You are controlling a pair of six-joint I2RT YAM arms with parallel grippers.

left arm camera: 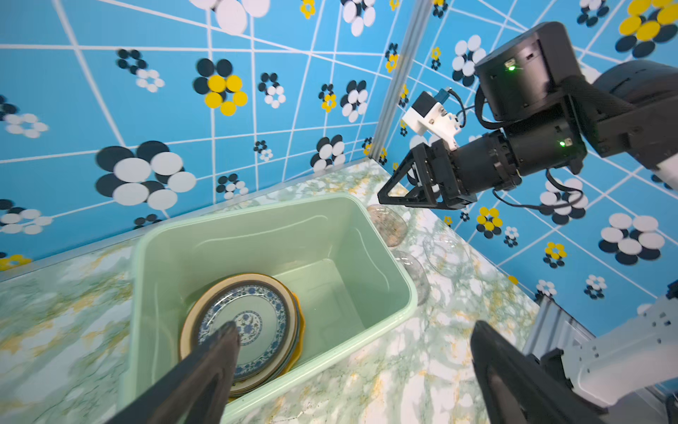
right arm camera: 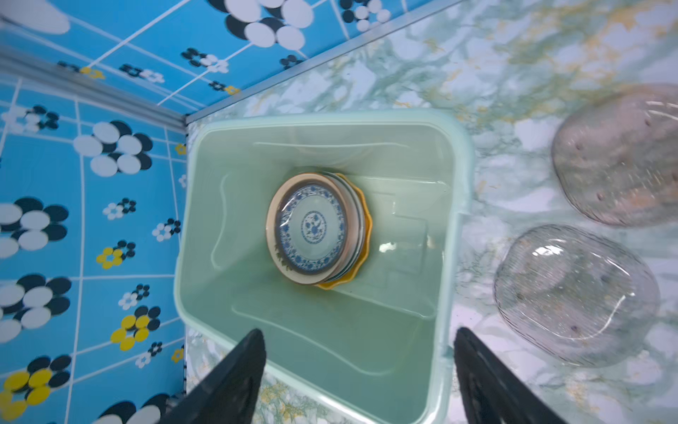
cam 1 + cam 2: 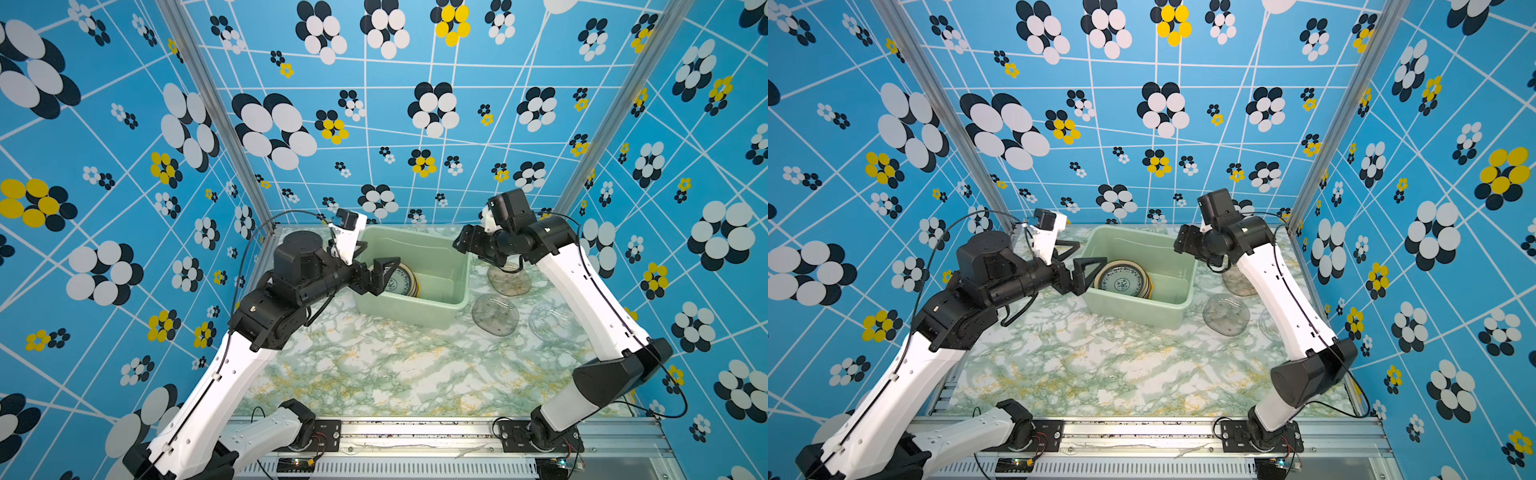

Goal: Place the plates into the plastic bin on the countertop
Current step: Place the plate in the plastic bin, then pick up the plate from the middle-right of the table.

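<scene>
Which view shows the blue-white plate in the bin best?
Right wrist view: the blue-white plate lies whole and unblocked. In the left wrist view a finger crosses it; both top views show it small, partly behind the left tool.

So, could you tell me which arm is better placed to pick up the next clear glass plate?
Probably the right. The clear glass plates lie on the countertop right of the plastic bin, close to the open right gripper. The open left gripper hangs over the bin's opposite edge.
</scene>
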